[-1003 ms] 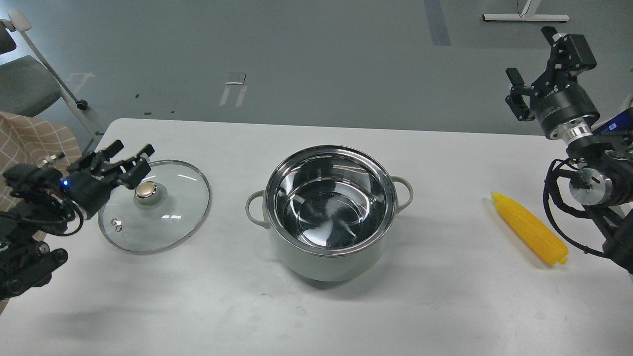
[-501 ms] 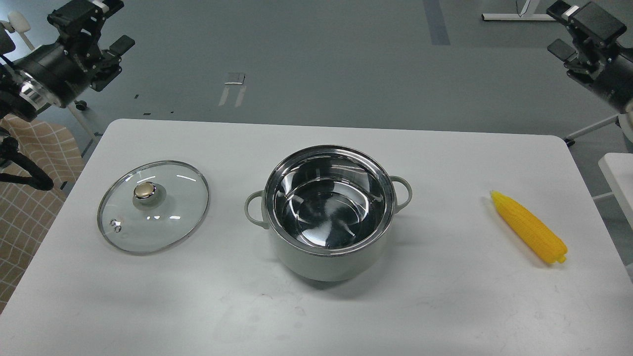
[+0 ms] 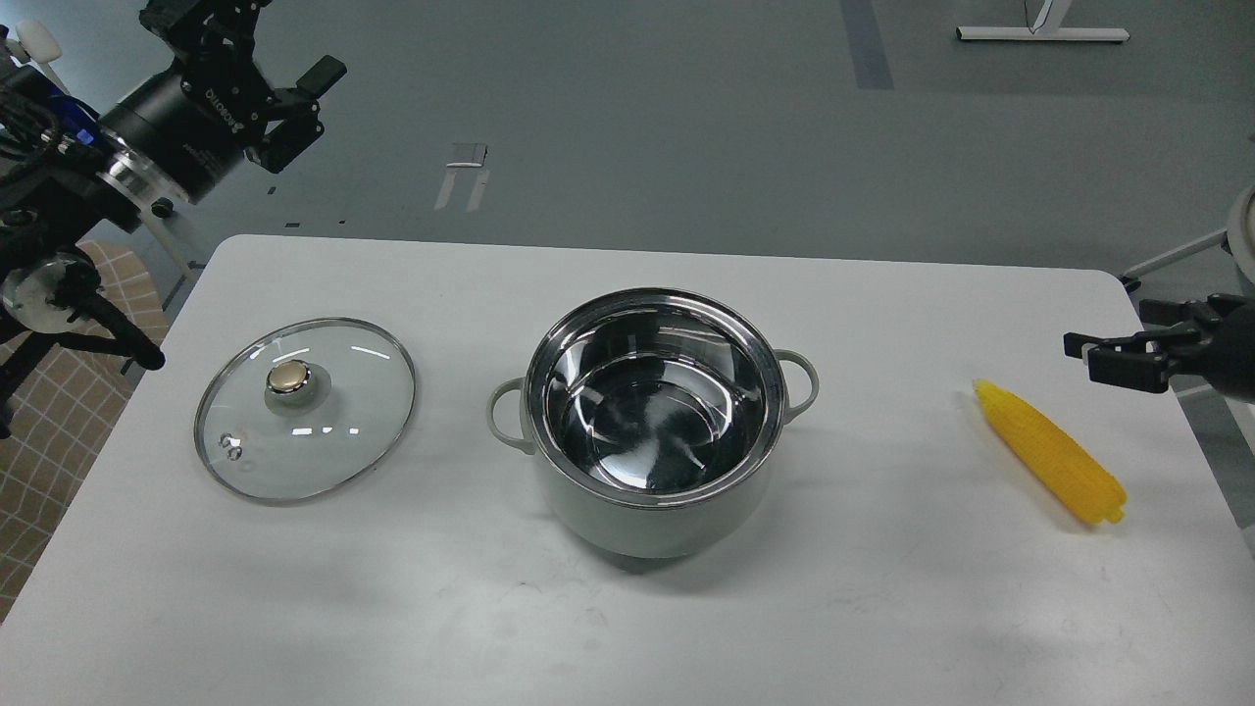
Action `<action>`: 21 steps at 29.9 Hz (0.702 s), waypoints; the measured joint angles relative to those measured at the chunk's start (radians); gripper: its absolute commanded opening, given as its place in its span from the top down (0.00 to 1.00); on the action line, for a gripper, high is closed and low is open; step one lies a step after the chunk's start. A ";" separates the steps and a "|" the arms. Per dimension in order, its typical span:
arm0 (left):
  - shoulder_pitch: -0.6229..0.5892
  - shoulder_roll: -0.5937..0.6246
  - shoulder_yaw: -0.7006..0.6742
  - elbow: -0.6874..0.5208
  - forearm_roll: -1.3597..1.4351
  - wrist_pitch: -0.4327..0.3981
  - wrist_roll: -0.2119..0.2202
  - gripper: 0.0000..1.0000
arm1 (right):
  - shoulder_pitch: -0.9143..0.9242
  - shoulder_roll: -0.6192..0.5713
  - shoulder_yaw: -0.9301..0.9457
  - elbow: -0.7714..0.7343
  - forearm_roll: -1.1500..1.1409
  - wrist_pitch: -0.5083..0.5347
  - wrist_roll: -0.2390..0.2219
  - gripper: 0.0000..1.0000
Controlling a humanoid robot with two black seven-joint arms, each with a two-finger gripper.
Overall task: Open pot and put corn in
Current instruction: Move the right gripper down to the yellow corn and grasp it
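Note:
The pale grey-green pot (image 3: 647,525) stands open in the middle of the table, its steel inside empty. The yellow corn (image 3: 1051,453) lies on the table at the right, tip pointing back-left. The glass lid (image 3: 324,441) with its gold knob (image 3: 287,377) lies flat to the left of the pot. My left gripper (image 3: 260,49) is open and empty, high over the table's back-left corner. My right gripper (image 3: 1118,338) comes in from the right edge, pointing left, just behind and above the corn's tip. Its fingers look apart and hold nothing.
The white table (image 3: 627,628) has a rounded right edge close to the corn. A checked cloth (image 3: 49,422) and a chair sit off the table's left side. Grey floor lies beyond the back edge.
My left gripper rose from beside the lid's knob to the upper left. My right gripper went up, then came down low by the corn's tip. Pot, lid and corn have not moved.

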State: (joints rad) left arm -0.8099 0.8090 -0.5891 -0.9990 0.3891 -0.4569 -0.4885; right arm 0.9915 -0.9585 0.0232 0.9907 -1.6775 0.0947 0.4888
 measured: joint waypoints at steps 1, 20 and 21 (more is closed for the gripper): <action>0.000 -0.001 0.000 -0.005 0.000 0.000 0.000 0.06 | -0.011 0.013 -0.010 -0.012 -0.004 -0.001 0.000 0.00; 0.009 0.000 0.001 -0.029 0.001 0.000 0.000 0.03 | -0.111 0.244 -0.094 -0.251 -0.051 -0.044 0.000 0.66; 0.009 0.000 0.001 -0.033 0.001 0.000 0.000 0.03 | -0.111 0.246 -0.098 -0.253 -0.051 -0.044 0.000 0.75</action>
State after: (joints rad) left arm -0.8008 0.8090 -0.5876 -1.0316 0.3898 -0.4565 -0.4886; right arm 0.8802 -0.7124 -0.0751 0.7380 -1.7288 0.0503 0.4885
